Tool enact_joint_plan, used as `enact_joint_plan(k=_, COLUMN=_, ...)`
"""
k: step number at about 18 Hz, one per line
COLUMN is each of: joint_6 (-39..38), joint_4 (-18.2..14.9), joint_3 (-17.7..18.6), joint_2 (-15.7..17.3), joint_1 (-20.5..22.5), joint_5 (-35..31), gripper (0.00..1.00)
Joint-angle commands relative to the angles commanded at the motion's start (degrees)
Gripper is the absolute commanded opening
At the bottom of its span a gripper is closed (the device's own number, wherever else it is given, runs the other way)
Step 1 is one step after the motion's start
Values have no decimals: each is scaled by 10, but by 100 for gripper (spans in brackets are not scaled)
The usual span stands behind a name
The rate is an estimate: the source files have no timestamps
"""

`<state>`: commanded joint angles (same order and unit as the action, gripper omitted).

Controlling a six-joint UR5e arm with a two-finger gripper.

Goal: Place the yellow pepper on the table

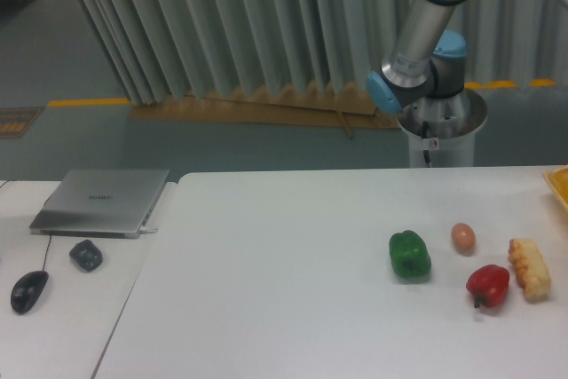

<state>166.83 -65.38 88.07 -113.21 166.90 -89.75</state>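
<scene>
The yellow pepper does not show anywhere in the camera view. The white table [284,290] fills the lower part of the picture. Behind its far right edge stands the robot arm [424,33]: I see its base and blue-capped joints, and the arm runs out of the top right corner. The gripper is out of view.
On the right of the table lie a green pepper [409,254], a red pepper [488,286], a small egg-like object [462,236] and a piece of corn-like food [529,268]. A yellow edge [559,185] shows at the far right. On the left desk are a laptop [100,201], a mouse [29,291] and a dark lump [86,255].
</scene>
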Motion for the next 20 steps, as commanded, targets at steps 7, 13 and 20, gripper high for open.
enact_joint_plan(k=7, joint_6=-246, joint_4=-68, joint_3=6, joint_2=76, joint_1=-28, joint_5=104, gripper=48)
enact_joint_plan(k=13, joint_6=-466, joint_4=-56, joint_3=7, joint_2=91, joint_1=-125, joint_5=107, gripper=48)
enact_joint_plan(k=20, joint_6=-742, joint_4=45, joint_3=8, joint_2=52, joint_1=-280, joint_5=13, gripper=48)
